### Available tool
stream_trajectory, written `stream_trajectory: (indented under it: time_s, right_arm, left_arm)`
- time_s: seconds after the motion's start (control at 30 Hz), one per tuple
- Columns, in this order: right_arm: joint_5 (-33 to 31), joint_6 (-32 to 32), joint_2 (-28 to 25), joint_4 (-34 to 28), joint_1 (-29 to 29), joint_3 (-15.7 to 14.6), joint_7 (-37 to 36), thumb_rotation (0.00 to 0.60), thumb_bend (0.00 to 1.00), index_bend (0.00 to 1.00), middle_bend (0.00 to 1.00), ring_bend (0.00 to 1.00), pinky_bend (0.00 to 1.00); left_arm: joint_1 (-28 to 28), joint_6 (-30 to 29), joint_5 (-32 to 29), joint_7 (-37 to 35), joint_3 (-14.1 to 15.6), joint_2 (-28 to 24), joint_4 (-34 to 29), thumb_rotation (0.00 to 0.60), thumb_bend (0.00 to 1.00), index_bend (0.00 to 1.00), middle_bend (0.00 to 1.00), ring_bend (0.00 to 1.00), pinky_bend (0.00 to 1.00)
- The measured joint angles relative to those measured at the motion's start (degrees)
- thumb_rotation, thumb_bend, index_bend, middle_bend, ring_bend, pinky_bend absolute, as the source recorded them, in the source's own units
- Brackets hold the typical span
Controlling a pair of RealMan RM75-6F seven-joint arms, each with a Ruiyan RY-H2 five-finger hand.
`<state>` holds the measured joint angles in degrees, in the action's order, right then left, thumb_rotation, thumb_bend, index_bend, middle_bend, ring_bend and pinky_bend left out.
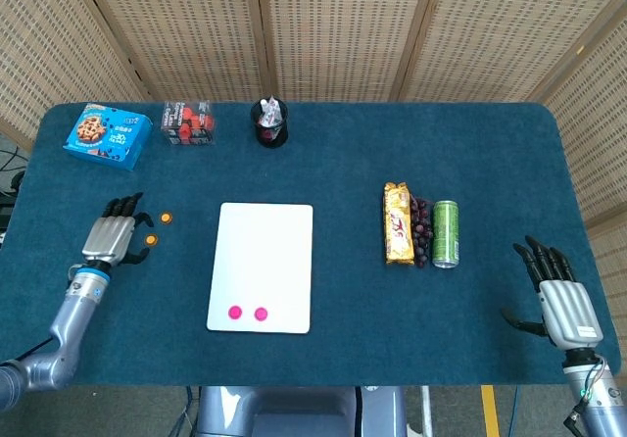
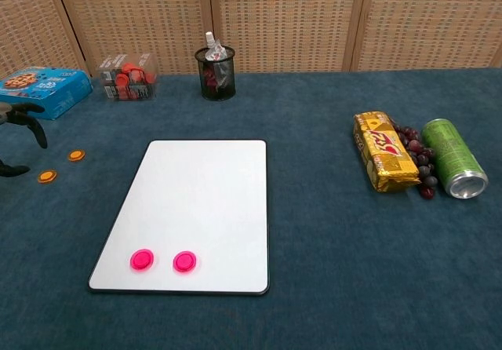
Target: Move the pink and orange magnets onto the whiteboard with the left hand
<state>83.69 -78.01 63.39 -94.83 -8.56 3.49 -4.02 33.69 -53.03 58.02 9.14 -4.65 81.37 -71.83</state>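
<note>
With both pink pieces already on the board, what counts now is how the orange ones lie from the left hand:
Pink magnets (image 2: 163, 260): 2, side by side on the whiteboard (image 1: 265, 251) near its front edge.
Orange magnets (image 1: 158, 229): 2 small discs on the surface, between the whiteboard's left edge and the surface's left edge; round, so no long axis to line up with.
Left hand (image 1: 110, 236): fingers spread, holding nothing, over the surface near its left edge; the closer disc sits just beside its fingertips (image 1: 135, 253), toward the whiteboard, the other a little beyond.
Right hand (image 1: 556, 295): open and empty at the front right corner, well apart from everything.
Judgement: a short reach toward the whiteboard meets the closer disc.
</note>
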Motion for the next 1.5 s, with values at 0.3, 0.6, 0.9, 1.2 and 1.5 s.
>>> stream_trajectory:
  time_s: [0.3,0.6,0.9,1.2,1.5]
  right_arm:
    - [-0.3,0.1,0.0,-0.3,0.0,0.1,0.3,0.6,0.26,0.0,0.0,0.0,0.0]
    - [-0.4,0.1,-0.1,-0.3,0.0,0.1,0.1,0.6,0.26,0.0,0.0,0.0,0.0]
    - [-0.4,0.1,-0.1,-0.3,0.0,0.1,0.0,0.6,0.26,0.0,0.0,0.0,0.0]
    - [-0.4,0.2,-0.1,-0.3,0.0,0.1,-0.1,0.6,0.26,0.0,0.0,0.0,0.0]
    - [-0.4,0.2,-0.2,-0.3,0.0,0.1,-0.2,0.6,0.26,0.0,0.0,0.0,0.0]
  left_arm:
    - [-0.4,4.2,1.0,-3.4,-0.6,1.2,6.7,0.6,0.34,0.37,0.0,0.0,0.0]
    - [-0.4,6.3,0.1,-2.7,-1.0,4.3,11.1,0.6,0.36,0.42,0.0,0.0,0.0]
    - [-0.1,6.7,0.8,-2.4,-1.9,6.1,11.9,0.6,0.36,0.42,0.0,0.0,0.0]
    - [0.5,7.5,0.4,-0.2,-2.2,7.3,12.6,0.6,0.35,0.42,0.0,0.0,0.0]
    - [0.9,7.9,-0.3,1.4,-2.9,8.4,13.2,0.6,0.35,0.42,0.0,0.0,0.0]
